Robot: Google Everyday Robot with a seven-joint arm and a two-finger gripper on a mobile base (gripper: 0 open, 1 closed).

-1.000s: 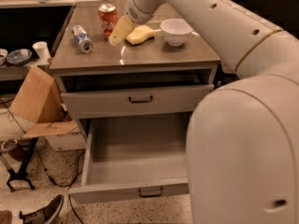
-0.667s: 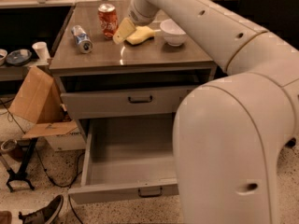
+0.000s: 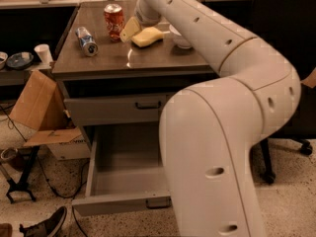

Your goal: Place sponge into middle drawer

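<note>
The pale yellow sponge [image 3: 147, 36] lies on the cabinet top, between a red soda can and a white bowl. My gripper [image 3: 131, 29] reaches down from the long white arm toward the sponge's left end, still above it. The middle drawer [image 3: 118, 204] is pulled out wide below the shut upper drawer front [image 3: 118, 108]. What shows of its grey inside is bare, and my arm's white body hides its right part.
An upright red soda can [image 3: 114, 21] and a silver can [image 3: 86, 40] on its side stand left of the sponge. The white bowl [image 3: 178, 37] is to its right. A cardboard box [image 3: 39, 112], a paper cup [image 3: 42, 53] and a shoe [image 3: 47, 223] are to the left, an office chair [image 3: 291, 38] to the right.
My arm's elbow and body have swung left and fill less of the view, covering the drawer's right side. The gripper stays above the sponge, which has not moved.
</note>
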